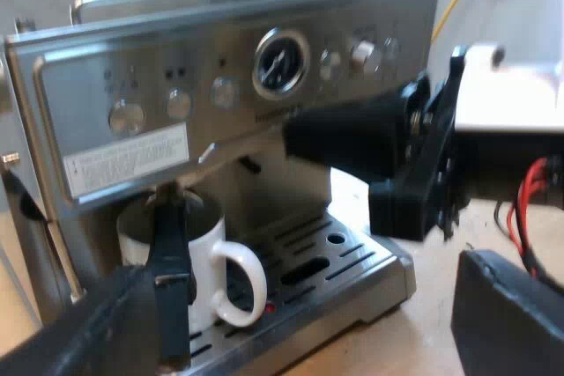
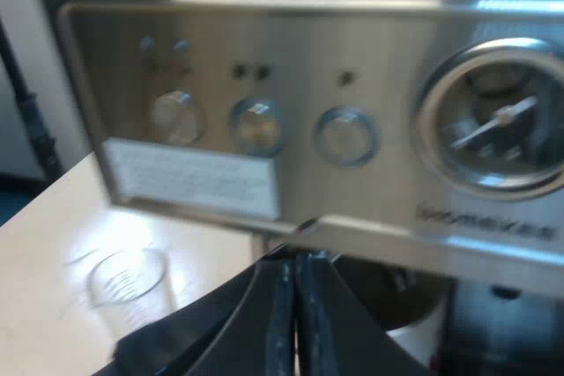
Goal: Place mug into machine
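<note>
one white mug [image 1: 207,266] is seen standing upright on the drip tray [image 1: 352,261] of the espresso machine [image 1: 220,85], under its front panel [image 2: 264,129], w/ the handle turned outward. the l gripper [image 1: 330,305] is held wide. the machine's black portafilter handle is seen at the mug's near wall, and the gripper's fingers are well apart, clear of the mug. nothing is clamped. the r gripper [image 2: 293,305] is closed on nothing, fingers pressed together, and is held just below the panel, near the mug's rim. a measuring glass [image 2: 128,283] is seen on the table [image 2: 53,244] beside the machine. placement is judged approx. done, w/ only the retreat left. for the next move, the l gripper needs to be drawn straight back w/o the wall or handle being brushed, so the mug isn't dragged off the tray.
</note>
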Available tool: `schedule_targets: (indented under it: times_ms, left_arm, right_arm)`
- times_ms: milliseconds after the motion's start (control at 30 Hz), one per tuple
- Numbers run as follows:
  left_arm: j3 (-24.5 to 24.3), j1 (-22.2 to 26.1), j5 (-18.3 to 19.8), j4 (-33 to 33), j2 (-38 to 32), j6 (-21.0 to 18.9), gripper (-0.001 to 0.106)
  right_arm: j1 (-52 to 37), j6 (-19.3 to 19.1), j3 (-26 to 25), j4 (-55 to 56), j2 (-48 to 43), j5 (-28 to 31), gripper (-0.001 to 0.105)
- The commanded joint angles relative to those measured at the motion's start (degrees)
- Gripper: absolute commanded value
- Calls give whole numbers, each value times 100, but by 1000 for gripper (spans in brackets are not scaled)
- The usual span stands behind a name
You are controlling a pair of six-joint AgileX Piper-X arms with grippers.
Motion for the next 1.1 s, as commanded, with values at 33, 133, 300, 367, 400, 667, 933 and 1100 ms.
schedule_targets:
  times_ms: [33,133,300,367,400,667,933,1100]
  left_arm:
    - [-58,-40,52,-235,148,-112,70]
    - [-58,-40,88,-418,260,-178,70]
    - [-58,-40,88,-575,391,-257,70]
    - [-58,-40,99,-603,423,-257,70]
    - [-58,-40,122,-618,433,-257,70]
    - [-58,-40,121,-617,443,-257,70]
    - [-58,-40,212,-617,443,-257,70]
    - [-58,-40,212,-617,443,-257,70]
  right_arm:
    - [-110,-80,-91,-87,-9,15,0]
    - [-170,-127,-158,-87,-1,-95,0]
    - [-284,-209,-315,-80,137,-186,0]
    - [-323,-209,-442,-80,218,-253,0]
    - [-328,-209,-514,-80,274,-285,0]
    - [-340,-209,-860,-46,649,-296,0]
    - [-365,-209,-871,-46,776,-49,0]
    - [-522,-197,-871,-89,776,-60,0]
